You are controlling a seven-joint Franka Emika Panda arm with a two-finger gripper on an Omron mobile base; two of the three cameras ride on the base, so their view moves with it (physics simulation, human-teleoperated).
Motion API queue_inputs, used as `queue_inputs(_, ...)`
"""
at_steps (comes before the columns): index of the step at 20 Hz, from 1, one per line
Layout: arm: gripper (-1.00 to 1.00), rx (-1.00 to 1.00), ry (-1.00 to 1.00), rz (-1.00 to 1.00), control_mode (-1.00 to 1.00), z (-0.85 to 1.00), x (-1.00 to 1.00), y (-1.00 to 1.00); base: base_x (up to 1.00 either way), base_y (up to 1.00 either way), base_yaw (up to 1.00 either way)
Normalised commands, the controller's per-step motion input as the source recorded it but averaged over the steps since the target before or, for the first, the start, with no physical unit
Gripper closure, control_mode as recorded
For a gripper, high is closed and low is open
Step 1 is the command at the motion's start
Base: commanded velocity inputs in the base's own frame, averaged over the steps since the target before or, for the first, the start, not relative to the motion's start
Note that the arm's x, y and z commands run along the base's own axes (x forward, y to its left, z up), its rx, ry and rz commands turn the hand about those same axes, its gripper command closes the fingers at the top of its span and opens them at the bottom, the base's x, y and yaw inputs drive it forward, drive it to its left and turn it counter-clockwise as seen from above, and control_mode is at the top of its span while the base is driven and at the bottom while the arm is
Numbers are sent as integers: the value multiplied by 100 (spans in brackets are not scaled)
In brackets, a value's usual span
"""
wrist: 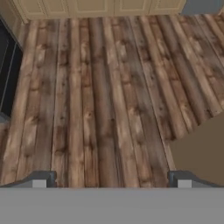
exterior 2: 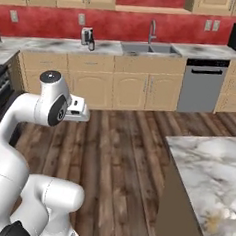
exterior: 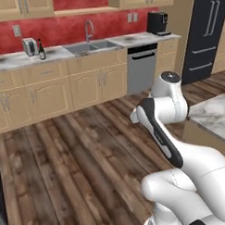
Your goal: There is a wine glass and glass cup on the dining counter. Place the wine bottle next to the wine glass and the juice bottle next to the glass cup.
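Observation:
The wine bottle (exterior: 41,50), slim and dark, stands on the far worktop beside a toaster; in the right base view the wine bottle (exterior 2: 91,43) is tiny and far off. A corner of the dining counter (exterior: 216,113), white-grey marble, juts in at the right, and the same slab (exterior 2: 211,172) lies close on the right. My gripper (wrist: 111,183) points down at bare wooden floor, open, its fingertips (wrist: 39,180) wide apart with nothing between them. The bottle is well beyond the arm's reach across the floor. The wine glass, glass cup and juice bottle are out of view.
Tan cabinets run along the far wall with a sink (exterior: 90,46), a dishwasher (exterior: 142,66) and a coffee machine (exterior: 157,23). A dark fridge (exterior: 206,31) stands at the right. A black stove (exterior 2: 0,80) sits at the left. Wooden floor (exterior: 79,148) lies between.

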Motion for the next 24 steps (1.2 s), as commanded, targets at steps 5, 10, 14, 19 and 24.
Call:
queue_inputs(5, -100, 0, 0, 0, 100, 0, 0, 0, 94, 31, 0)
queue_inputs(10, -100, 0, 0, 0, 100, 0, 0, 0, 94, 29, 3)
queue_inputs(14, -100, 0, 0, 0, 100, 0, 0, 0, 94, 27, 8)
queue_inputs(19, -100, 0, 0, 0, 100, 0, 0, 0, 94, 24, 9)
queue_inputs(24, -100, 0, 0, 0, 100, 0, 0, 0, 94, 22, 8)
